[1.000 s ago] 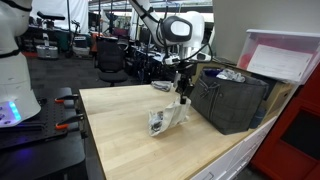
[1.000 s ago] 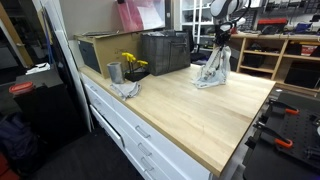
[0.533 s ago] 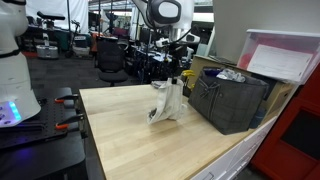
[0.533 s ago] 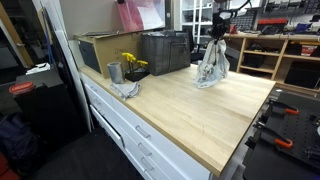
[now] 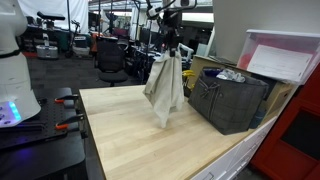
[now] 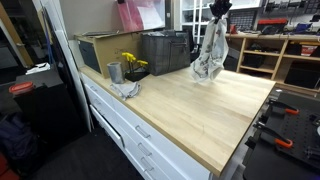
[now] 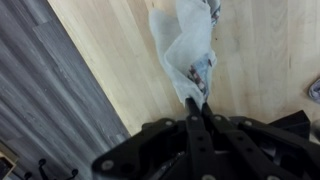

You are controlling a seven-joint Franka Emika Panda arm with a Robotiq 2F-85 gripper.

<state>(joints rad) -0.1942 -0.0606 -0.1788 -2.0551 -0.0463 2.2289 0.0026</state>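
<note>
1. Pinches the top of a pale, crumpled cloth (image 5: 165,88) with the tool (image 5: 171,48), jaws narrow and pressed on the fabric.
2. Dangles it full-length over the tabletop (image 5: 120,135), lower end close to the wood; contact impossible to tell.
3. Hangs just beside the dark gray fabric bag (image 5: 232,100) along the wall-side edge.
4. Stays clear of nothing else nearby: yellow flowers (image 6: 130,63) and metal cup (image 6: 114,72) well apart, near the drawer-side edge.

jaws: slim, black | housing (image 7: 215,150): matte black, angular, round screw holes
</note>
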